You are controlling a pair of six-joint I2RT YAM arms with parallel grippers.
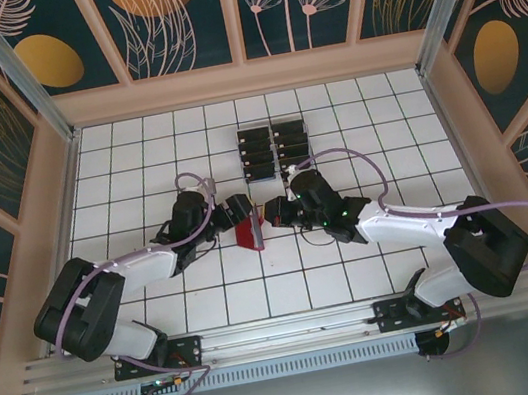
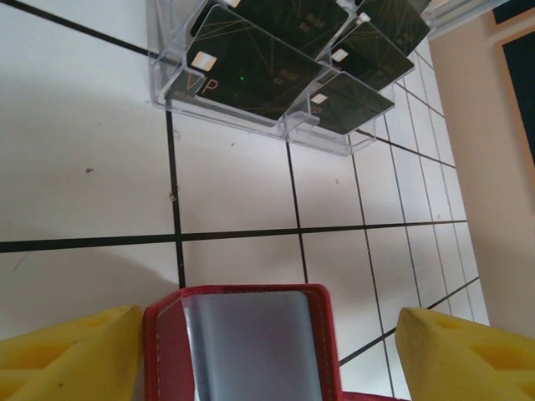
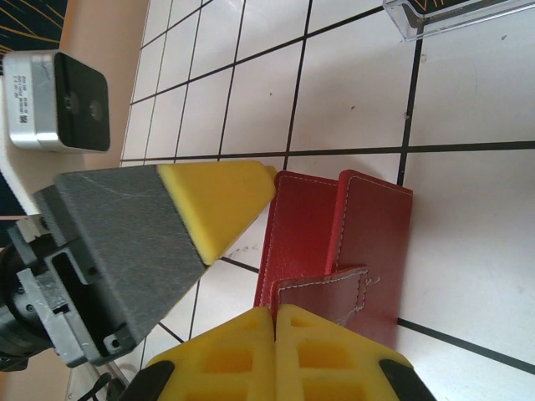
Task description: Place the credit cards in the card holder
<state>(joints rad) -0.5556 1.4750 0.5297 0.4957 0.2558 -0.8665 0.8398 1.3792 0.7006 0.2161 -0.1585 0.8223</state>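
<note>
The red card holder (image 1: 250, 232) is held above the white tiles between my two grippers. In the left wrist view it (image 2: 242, 342) shows a grey plastic pocket and stands between the yellow fingers (image 2: 71, 355) of my open left gripper (image 2: 267, 322); the left finger is against its edge and the right finger is apart. My right gripper (image 3: 274, 316) is shut, pinching the card holder's small flap (image 3: 326, 288), which is lifted off the red cover (image 3: 372, 234). Black credit cards (image 2: 251, 63) sit in the clear rack (image 1: 274, 147) behind.
The clear plastic rack (image 2: 242, 117) stands about one tile beyond the card holder, and its corner (image 3: 451, 17) shows at the top of the right wrist view. The left gripper's grey and yellow finger (image 3: 213, 205) is close beside the holder. Wooden walls (image 1: 60, 191) ring the tiled floor.
</note>
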